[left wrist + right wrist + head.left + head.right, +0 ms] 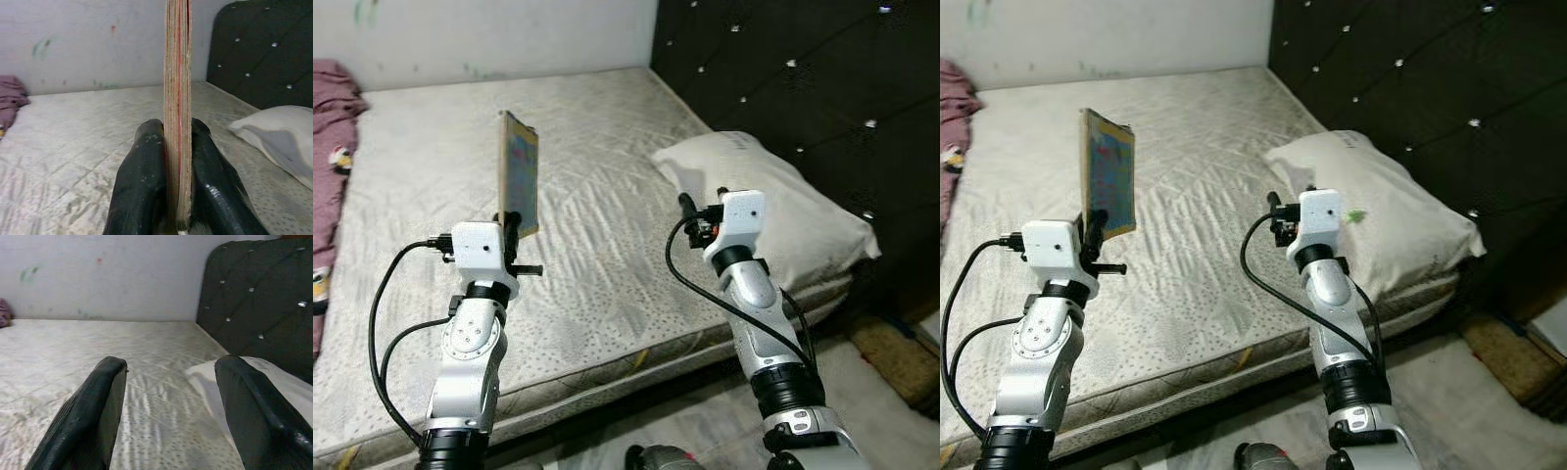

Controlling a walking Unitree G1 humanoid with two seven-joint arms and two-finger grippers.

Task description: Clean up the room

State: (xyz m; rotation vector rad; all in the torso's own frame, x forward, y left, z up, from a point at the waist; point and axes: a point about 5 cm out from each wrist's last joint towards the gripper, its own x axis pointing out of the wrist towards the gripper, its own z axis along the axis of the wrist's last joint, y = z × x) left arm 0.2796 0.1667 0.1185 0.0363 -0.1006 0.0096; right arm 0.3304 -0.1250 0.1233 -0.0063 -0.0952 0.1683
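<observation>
Step in hand: carrying off a pickup. The left gripper is pinching the bottom edge of a thin, flat book with a colourful cover, held upright above the bare grey patterned mattress, clear of its surface. The right gripper hangs w/ fingers spread, holding nothing, near the off-white pillow by the black tufted headboard. A maroon blanket lies at the mattress's far left edge. Next move, I'd judge: take the book to a storage spot (none in sight), w/o letting it tip.
</observation>
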